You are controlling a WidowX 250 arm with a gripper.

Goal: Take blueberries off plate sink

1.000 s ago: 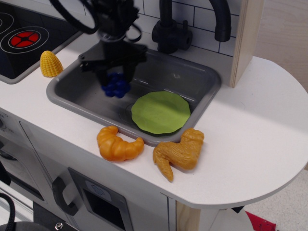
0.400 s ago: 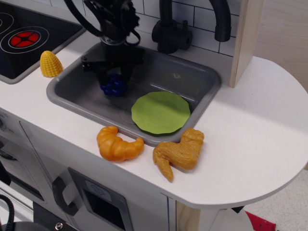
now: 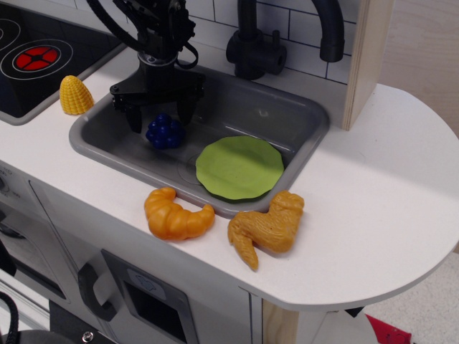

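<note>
The dark-blue blueberries (image 3: 164, 132) lie on the floor of the grey sink (image 3: 301, 115), left of the lime-green plate (image 3: 239, 167), apart from it. The plate rests at the sink's front right, bare on top. My black gripper (image 3: 159, 117) is open, with its fingers spread to either side of the blueberries and just above them, not gripping them.
A yellow corn cob (image 3: 74, 94) sits on the counter left of the sink, beside the black stovetop (image 3: 36, 57). An orange croissant (image 3: 175, 214) and a toy chicken piece (image 3: 269, 228) lie at the counter's front edge. A black tap (image 3: 252, 43) stands behind the sink.
The gripper carried the blueberries down and left into the sink, then opened its fingers and let them go; they now rest on the sink floor.
</note>
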